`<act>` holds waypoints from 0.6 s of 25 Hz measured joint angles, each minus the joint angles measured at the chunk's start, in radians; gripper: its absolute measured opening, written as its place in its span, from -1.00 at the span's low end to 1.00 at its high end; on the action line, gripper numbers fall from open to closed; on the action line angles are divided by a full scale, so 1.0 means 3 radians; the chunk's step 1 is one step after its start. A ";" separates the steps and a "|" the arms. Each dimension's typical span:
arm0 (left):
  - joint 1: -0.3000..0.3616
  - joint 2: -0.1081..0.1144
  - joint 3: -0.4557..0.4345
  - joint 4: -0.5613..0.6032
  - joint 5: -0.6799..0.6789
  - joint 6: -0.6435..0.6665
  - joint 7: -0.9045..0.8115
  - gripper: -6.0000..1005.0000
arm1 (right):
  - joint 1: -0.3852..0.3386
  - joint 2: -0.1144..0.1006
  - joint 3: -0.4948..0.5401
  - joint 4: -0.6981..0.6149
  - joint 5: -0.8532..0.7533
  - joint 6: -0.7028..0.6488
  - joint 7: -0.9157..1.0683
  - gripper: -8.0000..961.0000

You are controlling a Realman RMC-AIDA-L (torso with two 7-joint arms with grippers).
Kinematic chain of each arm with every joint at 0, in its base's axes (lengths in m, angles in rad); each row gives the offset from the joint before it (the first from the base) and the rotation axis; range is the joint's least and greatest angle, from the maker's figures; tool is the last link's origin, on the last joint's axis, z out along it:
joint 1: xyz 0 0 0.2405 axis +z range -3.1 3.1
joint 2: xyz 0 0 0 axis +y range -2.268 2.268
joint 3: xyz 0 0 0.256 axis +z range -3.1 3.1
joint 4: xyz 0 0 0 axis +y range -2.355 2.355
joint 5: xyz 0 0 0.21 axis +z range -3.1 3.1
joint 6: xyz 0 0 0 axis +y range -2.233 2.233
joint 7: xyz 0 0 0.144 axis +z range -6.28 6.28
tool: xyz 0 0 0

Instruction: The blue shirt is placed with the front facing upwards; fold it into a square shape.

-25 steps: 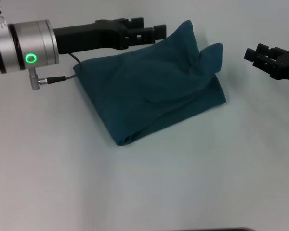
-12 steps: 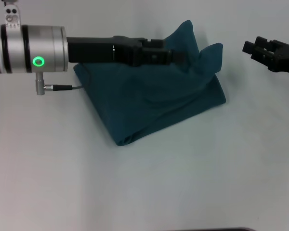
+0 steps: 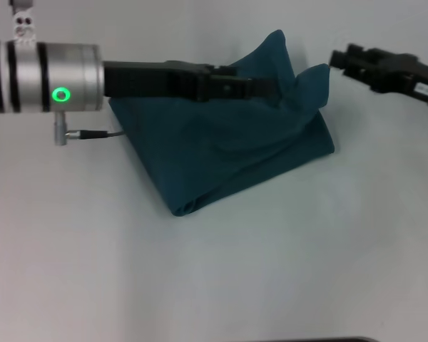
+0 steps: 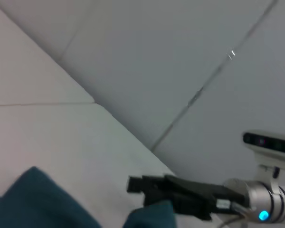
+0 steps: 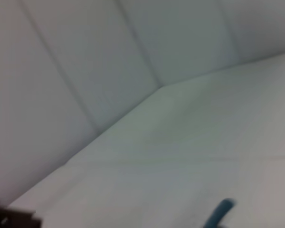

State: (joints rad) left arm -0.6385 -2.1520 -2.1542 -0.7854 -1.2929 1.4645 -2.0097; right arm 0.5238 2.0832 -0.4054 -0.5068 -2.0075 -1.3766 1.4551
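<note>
The blue shirt (image 3: 228, 149) is soft, matt, creased cloth lying on a smooth matt white table (image 3: 214, 285), beside brushed-metal arm housing (image 3: 46, 77).

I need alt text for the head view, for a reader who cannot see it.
A dark teal-blue cotton shirt, folded into a rough square, lies on a white table, two far corners standing up. The left gripper reaches across its far edge; the right gripper hovers beside the right corner.
</note>
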 joint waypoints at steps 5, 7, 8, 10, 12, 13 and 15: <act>0.0208 0.0023 -0.0173 -0.0095 -0.0013 0.0058 -0.0030 0.86 | 0.0010 -0.0015 -0.0315 0.0002 -0.0009 -0.0005 0.0100 0.10; 0.0263 0.0024 -0.0206 -0.0119 -0.0016 0.0063 -0.0032 0.86 | -0.0030 -0.0018 -0.0387 0.0000 -0.0012 -0.0024 0.0103 0.10; 0.0276 0.0024 -0.0213 -0.0126 -0.0018 0.0064 -0.0032 0.86 | -0.0060 -0.0018 -0.0392 -0.0012 -0.0007 -0.0037 0.0098 0.10; 0.0294 0.0025 -0.0217 -0.0135 -0.0022 0.0061 -0.0025 0.86 | -0.0171 -0.0033 -0.0360 -0.0053 0.0064 -0.0127 0.0085 0.10; 0.0292 0.0025 -0.0218 -0.0135 -0.0020 0.0051 -0.0023 0.86 | -0.0200 -0.0045 -0.0348 -0.0070 0.0084 -0.0169 0.0086 0.11; 0.0287 0.0025 -0.0218 -0.0129 -0.0014 0.0038 -0.0019 0.86 | -0.0229 -0.0064 -0.0343 -0.0093 0.0091 -0.0218 0.0096 0.11; 0.0273 0.0025 -0.0218 -0.0114 -0.0007 0.0016 -0.0014 0.86 | -0.0270 -0.0117 -0.0337 -0.0114 0.0085 -0.0294 0.0183 0.11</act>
State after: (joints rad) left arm -0.5566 -2.1446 -2.2197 -0.8195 -1.2951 1.4693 -2.0138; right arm 0.4427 2.0482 -0.5064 -0.5410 -1.9821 -1.4649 1.5100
